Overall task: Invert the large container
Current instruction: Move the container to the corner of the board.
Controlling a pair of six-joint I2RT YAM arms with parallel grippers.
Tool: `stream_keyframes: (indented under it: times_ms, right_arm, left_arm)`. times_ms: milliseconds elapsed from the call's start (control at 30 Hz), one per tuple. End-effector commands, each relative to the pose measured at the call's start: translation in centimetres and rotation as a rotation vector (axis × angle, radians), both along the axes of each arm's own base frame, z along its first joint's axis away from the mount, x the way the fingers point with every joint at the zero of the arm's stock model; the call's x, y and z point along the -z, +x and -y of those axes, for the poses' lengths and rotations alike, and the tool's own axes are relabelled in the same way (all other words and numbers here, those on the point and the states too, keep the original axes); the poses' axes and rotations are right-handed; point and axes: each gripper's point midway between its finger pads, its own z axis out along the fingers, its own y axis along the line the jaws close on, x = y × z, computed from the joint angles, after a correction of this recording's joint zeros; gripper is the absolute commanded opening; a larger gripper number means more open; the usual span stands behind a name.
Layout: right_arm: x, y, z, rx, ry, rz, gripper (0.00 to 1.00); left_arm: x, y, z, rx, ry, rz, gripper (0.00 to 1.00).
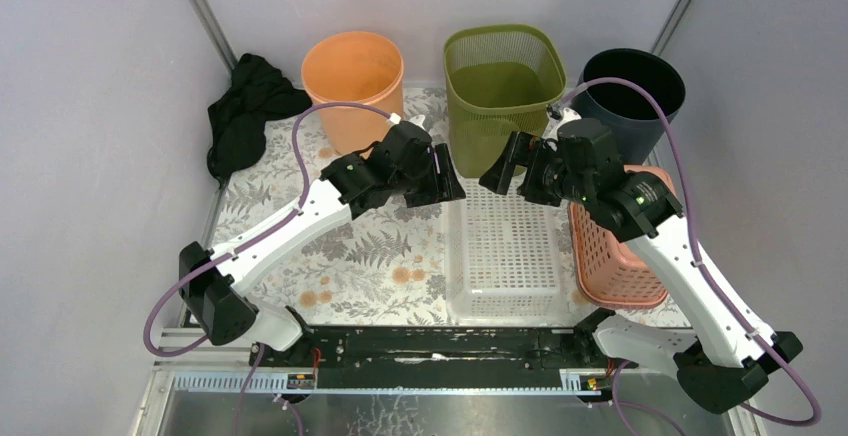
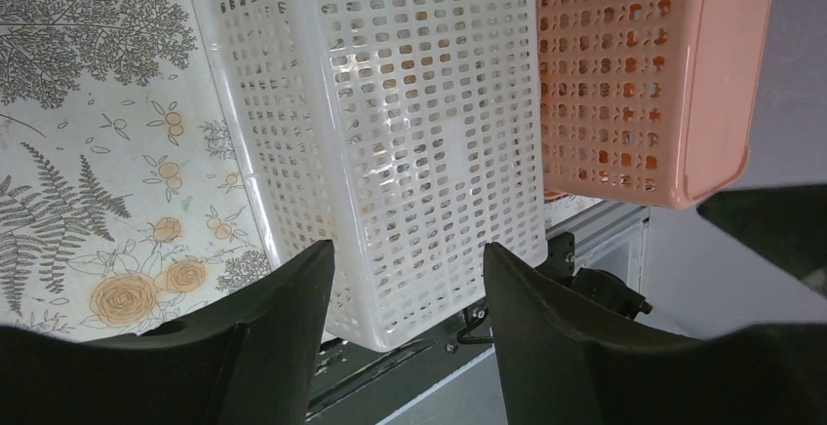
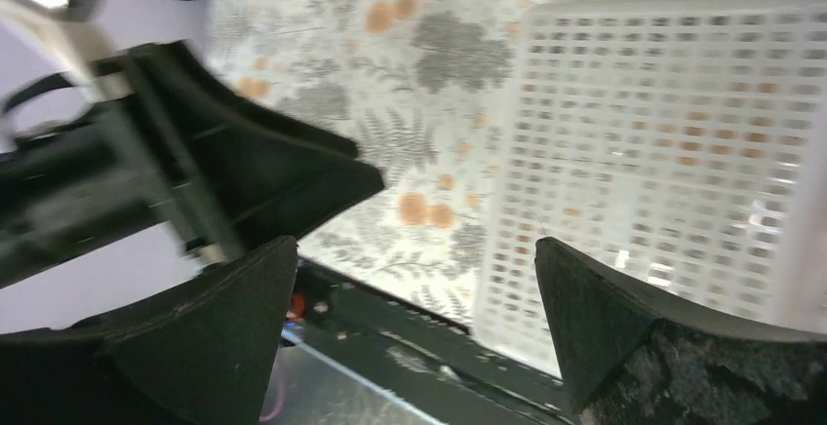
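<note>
White mesh basket (image 1: 505,256) sits on the tabletop (image 1: 330,246) under both end effectors. Left end effector (image 2: 410,250) fingers apart, empty. Right end effector (image 3: 417,245) spread wide, empty.

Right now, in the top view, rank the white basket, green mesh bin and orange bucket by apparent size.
1. white basket and green mesh bin: about alike. The basket's far end is hidden, so I won't rank these two.
2. orange bucket: clearly the smallest.
</note>
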Motion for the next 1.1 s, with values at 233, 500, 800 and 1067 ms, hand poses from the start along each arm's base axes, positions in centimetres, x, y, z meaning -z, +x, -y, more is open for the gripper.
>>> stream_keyframes:
  times_ms: [233,500,800,1067]
  right_arm:
    - [7.7,2.1,6.5,0.167,-0.397,-0.084,0.99]
    - [16.2,1.1,11.9,0.246,-0.533,-0.298,0.99]
    - [19.3,0.1,12.1,0.235,-0.464,-0.368,0.99]
    - [20.4,-0.7,8.3,0.093,-0.294,-0.404,0.97]
  left_arm:
    - [2.0,-0.5,-0.1,0.084,0.055,-0.011,0.65]
    - [1.2,-1.1,-0.7,0.111,0.066,0.006,0.65]
    - [0.2,-3.3,-1.5,0.139,0.013,-0.005,0.65]
    - [-0.3,-4.3,-2.8,0.119,0.007,0.002,0.65]
